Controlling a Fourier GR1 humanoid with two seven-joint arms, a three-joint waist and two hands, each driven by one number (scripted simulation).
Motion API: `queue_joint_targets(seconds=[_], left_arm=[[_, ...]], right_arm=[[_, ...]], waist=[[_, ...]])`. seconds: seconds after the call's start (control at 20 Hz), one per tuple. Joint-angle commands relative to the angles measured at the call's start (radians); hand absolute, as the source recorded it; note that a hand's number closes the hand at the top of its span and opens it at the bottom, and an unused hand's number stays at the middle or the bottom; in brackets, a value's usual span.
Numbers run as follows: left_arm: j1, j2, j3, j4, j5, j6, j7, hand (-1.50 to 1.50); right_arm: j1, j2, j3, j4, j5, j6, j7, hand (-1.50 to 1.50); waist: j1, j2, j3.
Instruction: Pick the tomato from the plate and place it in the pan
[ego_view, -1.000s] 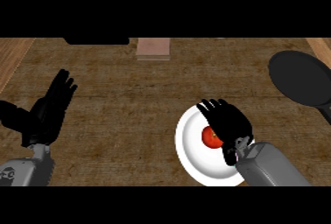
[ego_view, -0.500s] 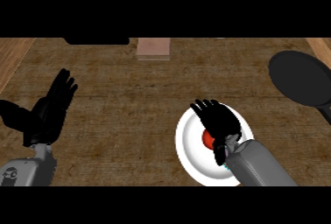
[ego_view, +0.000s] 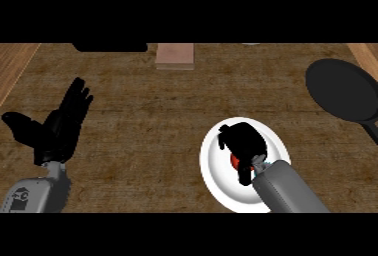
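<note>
The principal risk at this stage is a closure that catches only the upper part of the round red tomato (ego_view: 238, 161), which could roll it across the smooth round white plate (ego_view: 212, 170) or squeeze it out sideways; a lift begun on such a partial hold could let it slip before it reaches the black round pan (ego_view: 343, 90), which lies well apart at the far right with its handle running toward the near right edge. The cause would be the limited view of contact: the right hand (ego_view: 244, 142) covers most of the tomato from above, so alignment cannot be confirmed. The tomato lies on the plate, at centre right of the brown wooden counter (ego_view: 148, 125), directly beneath the right hand, with only a red patch visible at the near side of the palm. The fingers are curled downward over it; whether they clamp it cannot be told. The left hand (ego_view: 55, 130) rests at the left, fingers straight and apart.
</note>
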Motion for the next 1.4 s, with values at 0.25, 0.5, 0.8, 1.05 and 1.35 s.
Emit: queue_joint_targets(seconds=[0.25, 0.5, 0.8, 1.05, 1.35], left_arm=[[-0.026, -0.024, 0.014, 0.038, -0.026, -0.016, -0.013, 0.00], [0.033, -0.002, 0.044, -0.034, 0.013, -0.039, 0.015, 0.00], [0.036, -0.017, 0.037, -0.031, -0.003, -0.031, 0.015, 0.00], [0.039, 0.017, 0.065, -0.029, 0.008, -0.047, 0.024, 0.00], [0.083, 0.010, 0.056, -0.079, 0.016, -0.066, 0.014, 0.00]], right_arm=[[0.060, 0.040, -0.018, 0.021, 0.055, -0.073, -0.075, 1.50], [-0.009, -0.037, -0.196, 0.022, -0.047, -0.008, -0.121, 1.50], [0.099, -0.136, -0.296, -0.101, -0.072, -0.064, -0.127, 1.50], [0.093, -0.183, -0.307, -0.310, 0.005, -0.207, -0.100, 1.50], [0.063, -0.199, -0.363, -0.548, 0.017, -0.197, -0.031, 1.50]], waist=[[-0.003, 0.006, 0.004], [0.000, 0.005, 0.004], [-0.008, 0.004, 0.004], [-0.023, -0.002, 0.003], [-0.009, -0.001, 0.003]])
